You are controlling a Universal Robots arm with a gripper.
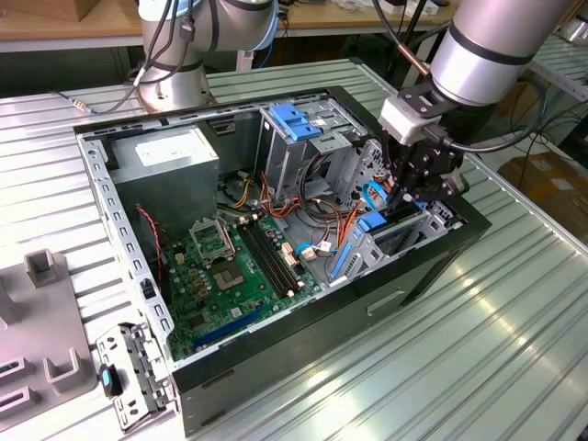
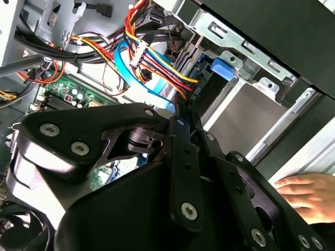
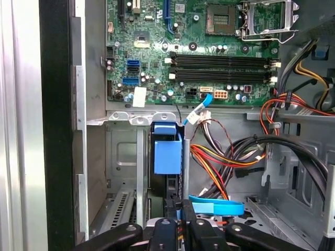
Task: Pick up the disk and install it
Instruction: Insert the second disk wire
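- The gripper (image 1: 415, 197) is down inside the open computer case (image 1: 459, 241), near its front wall.
- Its fingers are clamped on the disk (image 3: 168, 151), which stands on edge in the drive bay.
- A hand (image 2: 310, 191) rests just outside the case.

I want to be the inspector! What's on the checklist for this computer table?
Surface: slatted metal table, with an open computer case on it.
Job's things: the disk stands edge-on in the drive bay, its blue rail facing out.
Clutter: grey fixture blocks and a metal bracket at the exterior view's left.
Grippers: the gripper is inside the case, right at the disk's near end.
Cables: red, yellow and orange wires and a flat blue cable lie beside the bay.
Surroundings: a second robot's base; a person's hand by the case edge.
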